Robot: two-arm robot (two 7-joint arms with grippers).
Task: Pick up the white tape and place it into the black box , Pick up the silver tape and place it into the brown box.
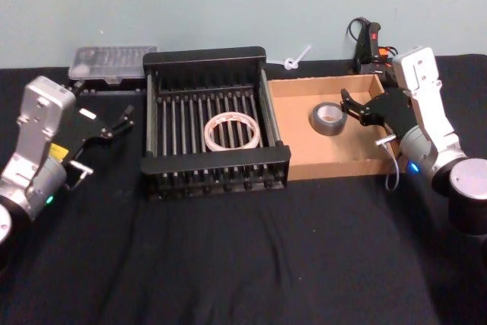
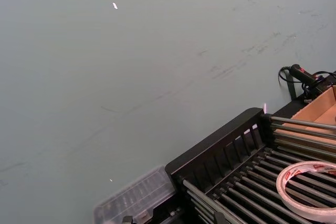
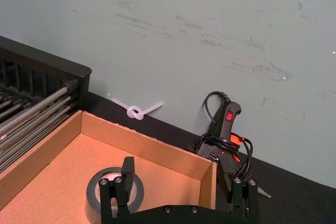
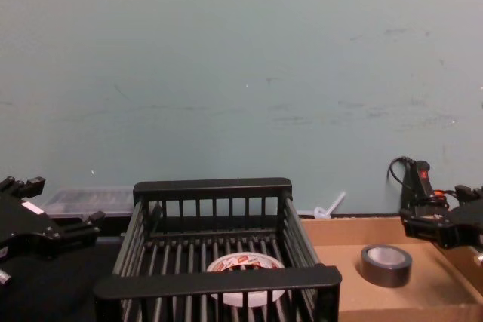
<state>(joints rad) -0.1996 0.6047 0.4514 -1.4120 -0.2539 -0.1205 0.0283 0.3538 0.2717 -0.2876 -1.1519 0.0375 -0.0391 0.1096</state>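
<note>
Though red-printed, white tape (image 2: 310, 188) label unreadable.

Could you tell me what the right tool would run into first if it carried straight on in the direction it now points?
Most likely the silver tape. The right tool hangs open over the brown box, aimed at the roll lying flat inside. How high it hangs is unclear, so it might pass just above the roll.

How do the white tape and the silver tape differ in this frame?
The white tape is a wide, thin ring with a large hollow centre; the silver tape is a smaller, thicker grey roll. The white tape lies in the black box; the silver tape lies in the brown box. Both lie flat, ungripped.
</note>
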